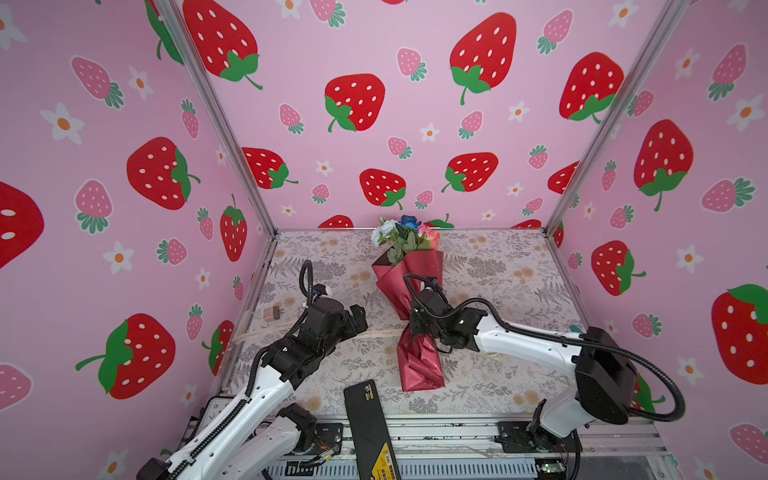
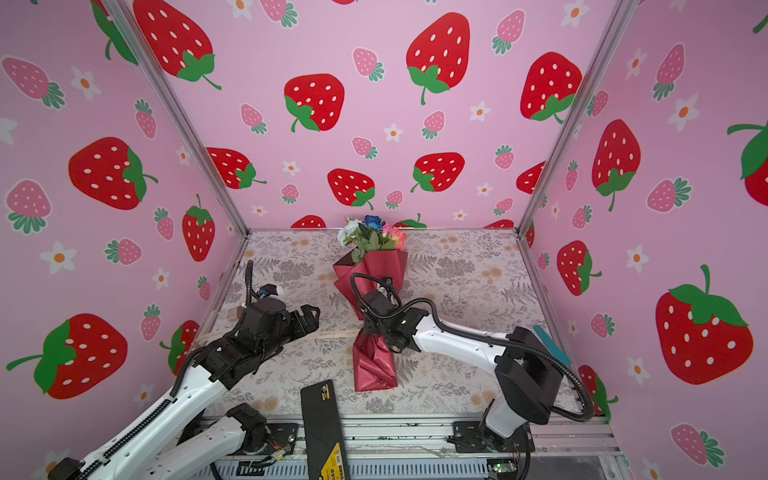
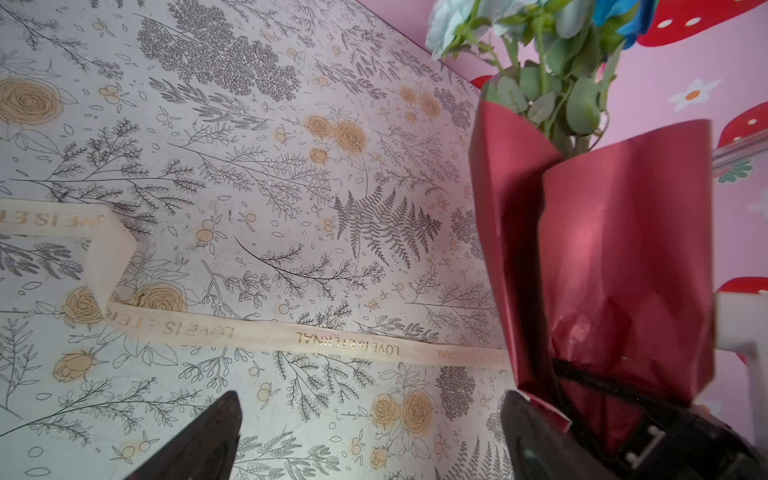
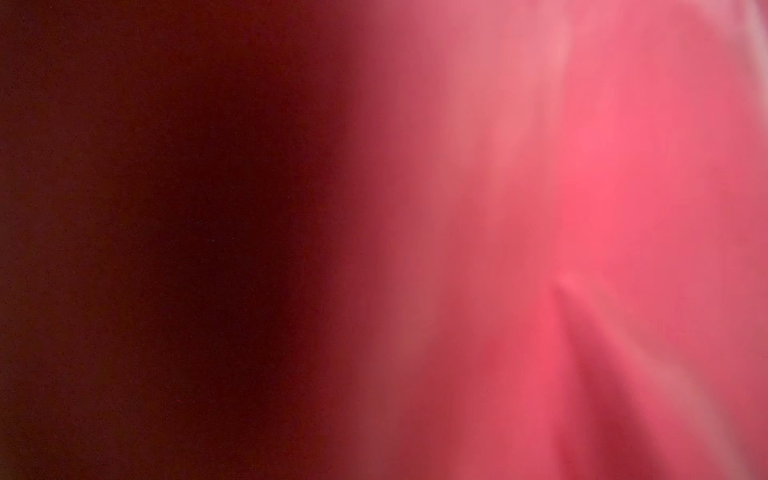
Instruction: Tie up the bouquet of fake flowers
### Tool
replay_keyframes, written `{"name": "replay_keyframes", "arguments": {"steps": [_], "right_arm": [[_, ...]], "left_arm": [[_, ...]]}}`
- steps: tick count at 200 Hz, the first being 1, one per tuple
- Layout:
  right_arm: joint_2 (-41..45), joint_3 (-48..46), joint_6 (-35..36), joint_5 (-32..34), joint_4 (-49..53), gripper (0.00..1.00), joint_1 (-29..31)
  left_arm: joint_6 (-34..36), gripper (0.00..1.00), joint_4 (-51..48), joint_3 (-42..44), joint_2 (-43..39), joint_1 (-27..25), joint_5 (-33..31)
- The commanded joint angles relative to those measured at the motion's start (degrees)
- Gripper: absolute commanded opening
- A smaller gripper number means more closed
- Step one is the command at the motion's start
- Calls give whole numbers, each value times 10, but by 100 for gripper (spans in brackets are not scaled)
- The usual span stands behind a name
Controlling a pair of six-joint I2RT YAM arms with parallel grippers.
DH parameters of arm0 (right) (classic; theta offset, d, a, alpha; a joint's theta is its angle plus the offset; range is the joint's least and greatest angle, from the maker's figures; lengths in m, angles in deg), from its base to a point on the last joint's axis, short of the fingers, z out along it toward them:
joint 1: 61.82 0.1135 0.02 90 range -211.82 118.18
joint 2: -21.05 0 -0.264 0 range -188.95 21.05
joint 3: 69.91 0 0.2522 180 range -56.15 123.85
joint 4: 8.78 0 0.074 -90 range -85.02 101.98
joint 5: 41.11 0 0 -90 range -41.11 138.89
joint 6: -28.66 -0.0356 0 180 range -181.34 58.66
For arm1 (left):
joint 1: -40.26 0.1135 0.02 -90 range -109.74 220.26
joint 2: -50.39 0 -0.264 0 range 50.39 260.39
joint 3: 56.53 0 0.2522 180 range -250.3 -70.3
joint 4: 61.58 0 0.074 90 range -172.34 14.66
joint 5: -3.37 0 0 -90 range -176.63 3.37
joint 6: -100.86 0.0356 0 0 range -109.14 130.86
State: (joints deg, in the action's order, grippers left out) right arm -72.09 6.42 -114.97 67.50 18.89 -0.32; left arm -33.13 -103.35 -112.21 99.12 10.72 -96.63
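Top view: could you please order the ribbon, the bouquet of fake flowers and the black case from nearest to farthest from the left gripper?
1. ribbon, just by the left gripper.
2. bouquet of fake flowers, on its right.
3. black case, at the front edge.

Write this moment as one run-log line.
left gripper open, empty, near cream lettered ribbon | right gripper shut on bouquet of fake flowers | ribbon lies on table, reaches bouquet, not tied

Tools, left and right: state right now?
Left tool: open, holding nothing.
Right tool: shut on the bouquet of fake flowers in dark red glossy wrapping paper.
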Motion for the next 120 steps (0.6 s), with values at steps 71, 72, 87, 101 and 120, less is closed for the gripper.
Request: {"name": "replay_keyframes", "arguments": {"steps": [71, 72, 87, 101, 120], "right_arm": [[-125, 27, -61, -11, -47, 0, 8], [-127, 27, -61, -12, -47, 0, 8], [-140, 28, -60, -25, -48, 1, 8], [-147, 28, -59, -29, -46, 17, 8], [-149, 27, -57, -24, -38, 37, 8]], "left_arm": [[13, 97, 29, 5, 79, 6, 50], [13, 97, 30, 5, 80, 6, 51], [13, 97, 38, 5, 94, 7, 55], [13, 97, 47, 5, 106, 7, 59], [9, 97, 59, 7, 117, 8, 63]]}}
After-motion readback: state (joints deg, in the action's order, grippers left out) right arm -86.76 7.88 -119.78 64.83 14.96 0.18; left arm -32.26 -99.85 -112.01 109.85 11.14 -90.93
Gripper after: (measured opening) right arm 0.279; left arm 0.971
